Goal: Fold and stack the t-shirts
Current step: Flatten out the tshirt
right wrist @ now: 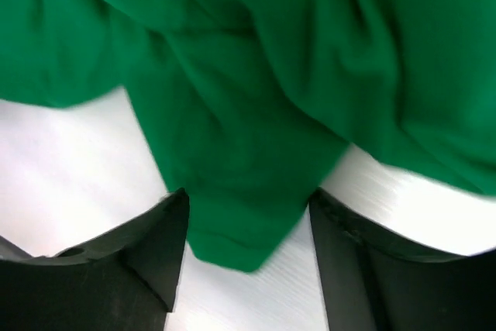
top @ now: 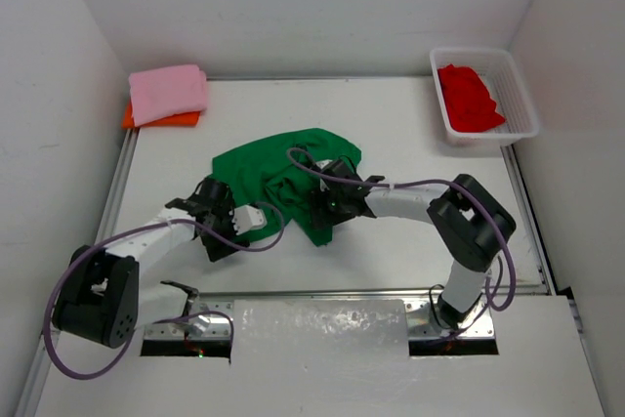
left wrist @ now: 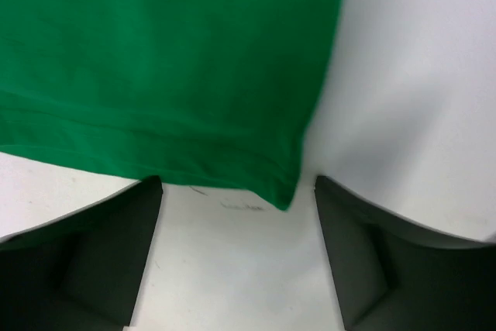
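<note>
R pincer straddles green tee loose corner.

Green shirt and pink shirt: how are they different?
The green t-shirt lies rumpled and spread out; the pink t-shirt is neatly folded. The green t-shirt rests straight on the table, in its middle; the pink t-shirt sits on the folded orange t-shirt in the far left corner. Both are plain, one-colour cloth.
</note>
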You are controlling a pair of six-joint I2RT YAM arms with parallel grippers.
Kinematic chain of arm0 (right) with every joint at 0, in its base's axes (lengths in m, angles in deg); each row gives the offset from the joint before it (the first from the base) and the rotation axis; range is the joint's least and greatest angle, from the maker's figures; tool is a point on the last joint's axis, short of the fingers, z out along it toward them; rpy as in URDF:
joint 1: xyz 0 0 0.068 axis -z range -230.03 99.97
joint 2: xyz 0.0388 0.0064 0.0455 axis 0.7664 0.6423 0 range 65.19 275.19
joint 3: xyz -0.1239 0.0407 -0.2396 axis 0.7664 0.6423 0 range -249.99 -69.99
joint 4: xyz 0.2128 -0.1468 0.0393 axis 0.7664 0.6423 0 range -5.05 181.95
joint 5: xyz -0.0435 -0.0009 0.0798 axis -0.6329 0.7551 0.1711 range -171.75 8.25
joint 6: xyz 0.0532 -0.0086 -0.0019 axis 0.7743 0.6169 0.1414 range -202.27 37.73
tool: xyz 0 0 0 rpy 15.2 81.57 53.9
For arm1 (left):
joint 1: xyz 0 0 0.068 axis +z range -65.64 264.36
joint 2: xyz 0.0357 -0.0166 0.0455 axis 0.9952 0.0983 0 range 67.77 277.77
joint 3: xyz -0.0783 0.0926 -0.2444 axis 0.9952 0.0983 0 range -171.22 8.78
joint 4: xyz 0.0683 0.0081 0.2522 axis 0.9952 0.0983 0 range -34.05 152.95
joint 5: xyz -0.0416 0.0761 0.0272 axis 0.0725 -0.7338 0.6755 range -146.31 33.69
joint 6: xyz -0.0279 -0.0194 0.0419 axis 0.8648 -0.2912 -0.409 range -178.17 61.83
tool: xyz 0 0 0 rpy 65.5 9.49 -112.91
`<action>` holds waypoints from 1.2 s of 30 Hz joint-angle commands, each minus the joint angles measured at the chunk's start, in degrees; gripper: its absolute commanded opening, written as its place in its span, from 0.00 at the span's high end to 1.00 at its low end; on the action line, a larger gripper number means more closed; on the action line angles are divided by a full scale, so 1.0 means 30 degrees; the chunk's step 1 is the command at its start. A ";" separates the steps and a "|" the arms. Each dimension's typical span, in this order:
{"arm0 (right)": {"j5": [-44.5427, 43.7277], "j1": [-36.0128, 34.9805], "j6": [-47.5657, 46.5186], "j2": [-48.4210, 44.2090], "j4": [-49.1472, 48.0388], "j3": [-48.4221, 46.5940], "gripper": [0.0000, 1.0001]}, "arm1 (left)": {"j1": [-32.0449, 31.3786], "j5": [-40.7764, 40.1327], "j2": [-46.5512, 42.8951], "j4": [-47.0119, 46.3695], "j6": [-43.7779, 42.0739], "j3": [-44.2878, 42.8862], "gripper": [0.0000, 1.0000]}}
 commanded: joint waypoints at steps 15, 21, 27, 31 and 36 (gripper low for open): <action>-0.3180 0.5095 -0.0925 -1.1162 0.2767 -0.1503 1.00 | 0.1712 -0.0360 -0.0834 0.2989 0.5104 -1.1872 1.00; -0.5677 0.5156 -0.4238 -1.3775 0.7042 -0.8913 1.00 | 0.1683 -0.0887 -0.0220 0.6307 0.6102 -2.1979 1.00; -0.6910 0.5156 -0.5996 -1.4480 0.8951 -1.5771 1.00 | 0.1683 -0.0977 0.0250 0.7453 0.6308 -3.0041 1.00; -0.6765 0.5156 -0.6437 -1.4860 0.9130 -1.8730 1.00 | 0.1683 -0.0391 0.0280 0.7923 0.5956 -3.3120 1.00; -0.6472 0.5156 -0.6469 -1.4481 0.9921 -2.0464 1.00 | 0.1683 -0.0329 0.0484 0.7778 0.5400 -3.4558 1.00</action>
